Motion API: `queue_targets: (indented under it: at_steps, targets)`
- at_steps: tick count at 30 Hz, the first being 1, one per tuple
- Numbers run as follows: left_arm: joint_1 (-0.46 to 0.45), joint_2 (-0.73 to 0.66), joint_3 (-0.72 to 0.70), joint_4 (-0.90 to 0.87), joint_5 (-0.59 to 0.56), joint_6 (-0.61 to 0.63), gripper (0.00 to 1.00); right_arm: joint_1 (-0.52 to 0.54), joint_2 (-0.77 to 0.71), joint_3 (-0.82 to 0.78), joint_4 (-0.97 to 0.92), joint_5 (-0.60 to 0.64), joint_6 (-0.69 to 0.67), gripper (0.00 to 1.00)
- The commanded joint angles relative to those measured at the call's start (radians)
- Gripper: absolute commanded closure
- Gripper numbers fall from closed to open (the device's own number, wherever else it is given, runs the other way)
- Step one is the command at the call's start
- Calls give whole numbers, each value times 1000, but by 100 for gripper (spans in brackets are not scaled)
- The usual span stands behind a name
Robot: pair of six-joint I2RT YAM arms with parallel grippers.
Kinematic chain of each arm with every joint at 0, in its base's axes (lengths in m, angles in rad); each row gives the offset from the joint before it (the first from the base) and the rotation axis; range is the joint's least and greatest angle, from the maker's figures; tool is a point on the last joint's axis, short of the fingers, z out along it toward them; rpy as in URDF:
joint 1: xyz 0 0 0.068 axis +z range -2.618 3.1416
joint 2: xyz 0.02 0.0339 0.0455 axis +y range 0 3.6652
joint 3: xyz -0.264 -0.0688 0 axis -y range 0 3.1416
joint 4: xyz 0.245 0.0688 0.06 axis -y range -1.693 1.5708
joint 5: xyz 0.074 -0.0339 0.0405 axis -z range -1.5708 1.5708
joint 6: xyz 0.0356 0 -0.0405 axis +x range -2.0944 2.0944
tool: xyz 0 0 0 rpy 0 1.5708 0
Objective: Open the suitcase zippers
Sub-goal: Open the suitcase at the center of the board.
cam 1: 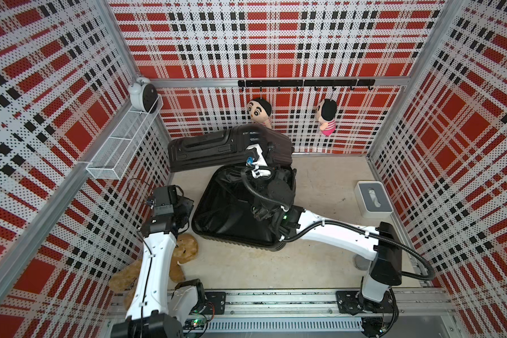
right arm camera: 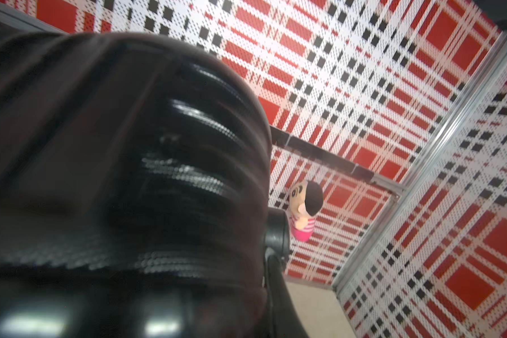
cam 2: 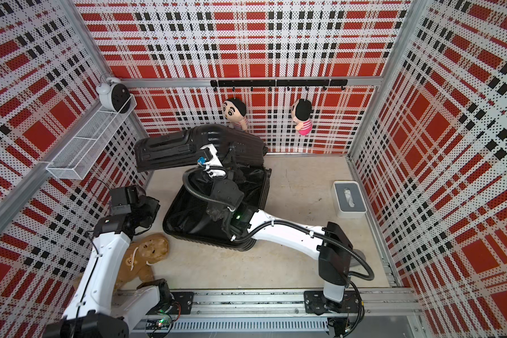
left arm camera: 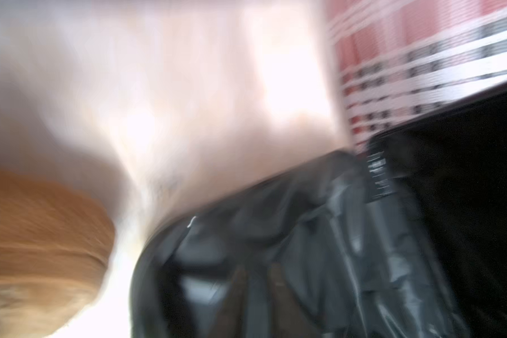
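Possibly the suitcase lid (cam 1: 217,145) drops if the right gripper (cam 1: 255,147) slips; I cannot tell its jaws, nor the left gripper (cam 1: 185,204)'s.

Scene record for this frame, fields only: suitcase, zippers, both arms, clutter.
suitcase: black, open; lid raised toward back wall, lower half flat on floor, lining exposed
zippers: undone where the halves part; pulls too small to see
right arm: reaches over the lower half to the lid
left arm: beside the lower half, above the teddy bear
tissue box: on floor, apart from suitcase, right arm's side
dolls: two, hanging from back-wall hook rail
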Motion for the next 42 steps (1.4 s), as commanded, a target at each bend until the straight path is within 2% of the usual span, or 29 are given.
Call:
queue_targets:
  at_steps: [1, 5, 9, 11, 15, 18, 20, 23, 29, 31, 37, 42]
  targets:
    - [24, -37, 77, -84, -56, 38, 74, -11, -85, 156, -676, -111, 650, 100]
    - [32, -37, 26, -80, -26, 49, 77, -30, -93, 284, -966, -205, 931, 100]
    - [31, -45, -36, -66, -12, 62, 79, -79, -104, 390, -1147, -275, 1124, 100]
    - [31, -53, -60, -63, -15, 70, 79, -150, -130, 395, -1206, -356, 1243, 100]
    - [32, -65, -98, -51, -12, 80, 79, -308, -152, 348, -1219, -499, 1318, 100]
    - [31, -53, -116, -34, -55, 108, 78, -418, -155, 298, -1131, -585, 1261, 100]
    - [34, -31, -131, -24, -118, 127, 76, -471, -175, 214, -955, -643, 1101, 100]
    - [51, 18, -168, 17, -128, 144, 77, -544, -150, 179, -822, -706, 999, 100]
    - [44, 119, -295, 146, -70, 130, 85, -643, -19, 244, -673, -766, 908, 100]
    - [5, 148, -322, 194, -58, 107, 89, -666, 52, 315, -642, -765, 876, 100]
    - [-205, 263, -310, 278, -108, 2, 90, -721, 246, 568, -608, -811, 828, 100]
    - [-282, 365, -282, 348, -129, -31, 93, -768, 341, 651, -603, -816, 827, 100]
